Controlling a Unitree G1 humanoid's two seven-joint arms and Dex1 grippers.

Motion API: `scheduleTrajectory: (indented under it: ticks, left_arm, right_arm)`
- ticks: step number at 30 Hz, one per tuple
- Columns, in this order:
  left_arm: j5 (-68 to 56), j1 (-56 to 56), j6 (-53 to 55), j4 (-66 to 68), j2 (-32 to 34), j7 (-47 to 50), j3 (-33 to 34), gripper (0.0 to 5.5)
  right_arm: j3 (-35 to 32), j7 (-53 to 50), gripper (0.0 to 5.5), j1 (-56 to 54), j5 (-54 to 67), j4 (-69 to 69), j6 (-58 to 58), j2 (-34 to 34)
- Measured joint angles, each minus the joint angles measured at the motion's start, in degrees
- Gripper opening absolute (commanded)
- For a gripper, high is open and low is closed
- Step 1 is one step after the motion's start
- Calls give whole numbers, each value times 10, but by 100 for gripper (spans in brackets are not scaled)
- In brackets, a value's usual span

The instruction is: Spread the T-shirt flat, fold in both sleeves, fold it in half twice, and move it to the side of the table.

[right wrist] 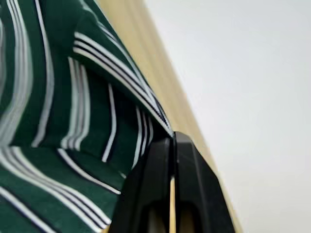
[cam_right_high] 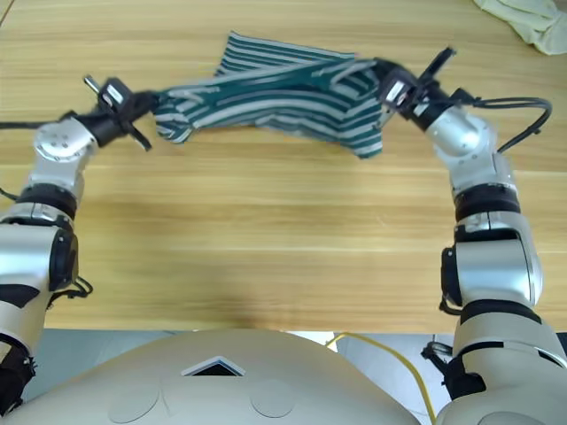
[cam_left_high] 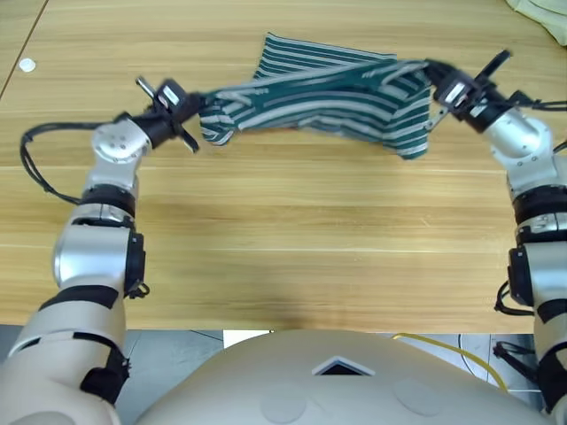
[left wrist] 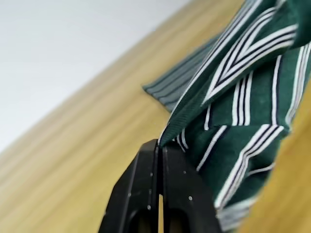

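A green T-shirt with white stripes (cam_left_high: 328, 102) hangs stretched between my two grippers above the wooden table (cam_left_high: 283, 230), its far edge still lying on the wood. My left gripper (cam_left_high: 197, 104) is shut on the shirt's left end, where the cloth bunches. At the shirt's right end my right gripper (cam_left_high: 431, 73) is shut on the fabric, and a flap droops below it. In the left wrist view the black fingers (left wrist: 146, 194) pinch the striped cloth (left wrist: 243, 116). The right wrist view shows the same pinch, fingers (right wrist: 160, 194) closed on the cloth (right wrist: 58, 126).
A pale cloth (cam_left_high: 542, 16) lies at the table's far right corner. A small white disc (cam_left_high: 27, 65) sits at the far left. The table's near half is bare wood.
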Motion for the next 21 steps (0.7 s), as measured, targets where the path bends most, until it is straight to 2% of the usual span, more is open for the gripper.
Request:
scheduleTrajectory:
  ticks: [5,11,16,21]
  left_arm:
    - [24,46,-66,-9,10,-31,-17,4]
    - [-37,110,-163,-63,60,-158,10,4]
    - [-60,112,-172,-79,111,-196,34,0]
    - [-44,185,-208,-142,130,-233,2,0]
  right_arm:
    - [38,100,0,103,6,-73,-52,-40]
    - [34,217,0,232,138,-214,-66,-104]
    - [35,268,82,290,172,-267,-46,-126]
    - [35,310,169,358,200,-334,-30,-151]
